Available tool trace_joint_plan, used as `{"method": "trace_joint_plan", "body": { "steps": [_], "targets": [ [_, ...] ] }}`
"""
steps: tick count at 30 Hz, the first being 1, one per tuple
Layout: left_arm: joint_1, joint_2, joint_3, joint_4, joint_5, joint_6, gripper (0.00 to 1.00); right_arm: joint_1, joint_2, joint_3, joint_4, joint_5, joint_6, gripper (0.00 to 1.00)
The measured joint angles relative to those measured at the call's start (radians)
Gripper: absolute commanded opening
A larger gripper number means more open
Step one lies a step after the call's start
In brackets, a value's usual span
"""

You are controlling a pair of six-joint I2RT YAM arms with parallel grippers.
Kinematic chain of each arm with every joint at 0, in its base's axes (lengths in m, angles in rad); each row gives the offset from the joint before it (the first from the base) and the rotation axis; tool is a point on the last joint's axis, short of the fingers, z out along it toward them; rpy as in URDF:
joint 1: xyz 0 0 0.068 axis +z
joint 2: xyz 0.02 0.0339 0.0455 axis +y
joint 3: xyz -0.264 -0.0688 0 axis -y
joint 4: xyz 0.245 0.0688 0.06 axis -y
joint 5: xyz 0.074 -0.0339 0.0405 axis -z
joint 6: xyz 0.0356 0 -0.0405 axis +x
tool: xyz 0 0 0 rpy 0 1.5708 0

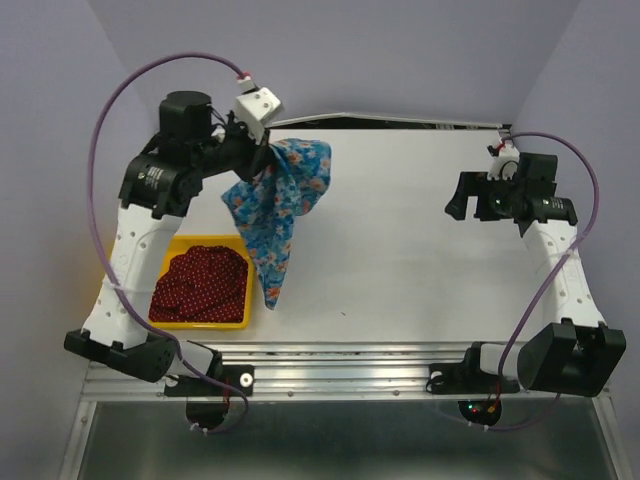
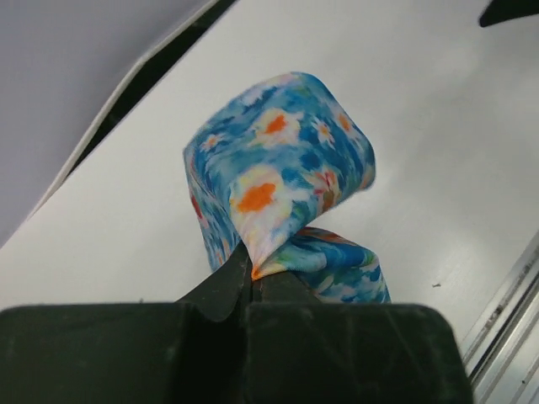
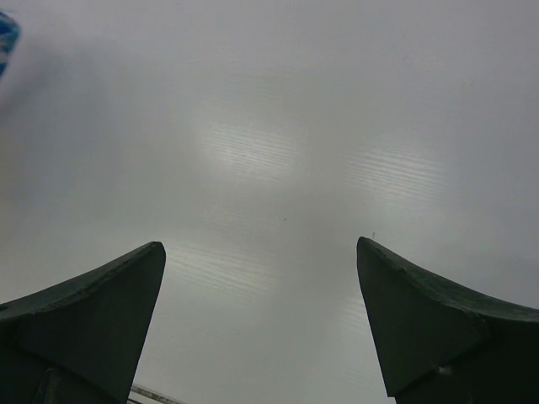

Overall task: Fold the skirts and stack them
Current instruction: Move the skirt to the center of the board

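The blue flowered skirt [image 1: 280, 205] hangs in the air over the table's left half, its lower tip trailing down beside the tray. My left gripper [image 1: 262, 150] is shut on the skirt's top edge, high near the back left. In the left wrist view the cloth [image 2: 278, 168] bunches out from between the closed jaws of the left gripper [image 2: 250, 273]. The dark red dotted skirt [image 1: 202, 283] lies crumpled in the yellow tray [image 1: 200, 322]. My right gripper [image 1: 462, 203] hovers at the right, open, with nothing between its fingers [image 3: 93, 311].
The white table [image 1: 420, 260] has a metal rail along its near edge [image 1: 350, 360]. Walls close in at the back and at both sides. The tray sits at the table's front left corner, next to the left arm's base.
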Motion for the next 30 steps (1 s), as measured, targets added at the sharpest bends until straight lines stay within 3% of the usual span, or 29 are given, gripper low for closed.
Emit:
{"method": "trace_joint_plan", "body": {
  "steps": [6,10,15,18,19,21,22,23,25,26,30],
  "targets": [
    [-0.272,0.142,-0.116,0.132,0.008,0.001,0.00,-0.054,0.010,0.015,-0.001,-0.008,-0.001,1.00],
    [-0.303,0.283,-0.171,0.256,0.101,-0.002,0.00,-0.103,0.030,0.015,-0.007,-0.022,-0.019,1.00],
    [-0.290,0.298,-0.342,0.374,0.176,0.087,0.02,-0.122,0.043,0.015,-0.020,-0.032,-0.070,1.00],
    [-0.284,0.272,-0.468,0.346,0.200,0.269,0.20,-0.122,0.066,0.015,-0.038,-0.053,-0.113,1.00],
    [-0.282,0.263,-0.521,0.327,0.202,0.354,0.33,-0.122,0.078,0.013,-0.045,-0.064,-0.134,1.00],
    [-0.282,0.252,-0.613,0.272,0.195,0.456,0.38,-0.122,0.099,0.006,-0.056,-0.081,-0.161,1.00],
    [-0.282,0.251,-0.648,0.245,0.183,0.496,0.48,-0.122,0.109,0.002,-0.066,-0.092,-0.175,0.99],
    [-0.280,0.248,-0.674,0.231,0.170,0.521,0.50,-0.122,0.126,-0.006,-0.078,-0.107,-0.192,0.98],
    [-0.272,0.237,-0.702,0.182,0.150,0.571,0.85,-0.122,0.147,-0.026,-0.086,-0.125,-0.214,0.95],
    [-0.265,0.229,-0.703,0.169,0.144,0.593,0.96,-0.122,0.156,-0.039,-0.086,-0.131,-0.219,0.93],
    [-0.237,0.169,-0.639,0.129,0.124,0.617,0.97,-0.122,0.209,-0.076,-0.080,-0.148,-0.213,0.77]
  ]
}}
